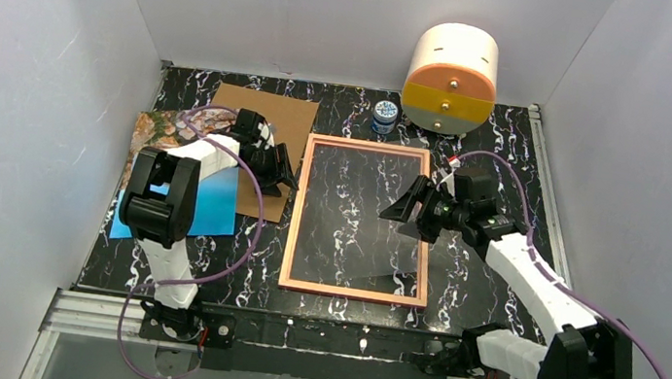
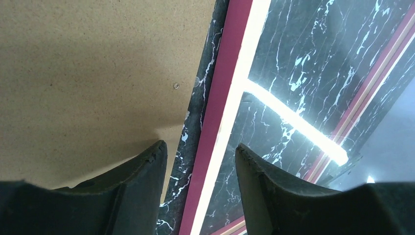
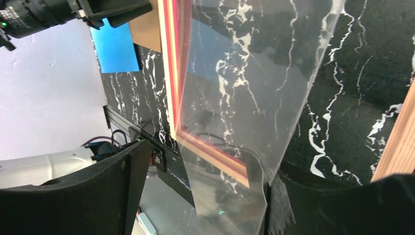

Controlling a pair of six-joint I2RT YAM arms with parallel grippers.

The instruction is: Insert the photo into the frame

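Observation:
The frame lies flat mid-table with its tan-orange rim up. The photo lies at the left, picture side up, partly under my left arm; its blue corner shows in the right wrist view. My left gripper is open at the frame's left edge, and its fingers straddle the pink-red rim without pinching it. My right gripper is open at the frame's right side. A clear pane stands tilted between its jaws, resting against one finger.
The brown cardboard backing board lies behind the left gripper, beside the frame. A white cylinder with an orange and yellow face and a small blue-lidded jar stand at the back. White walls close in both sides.

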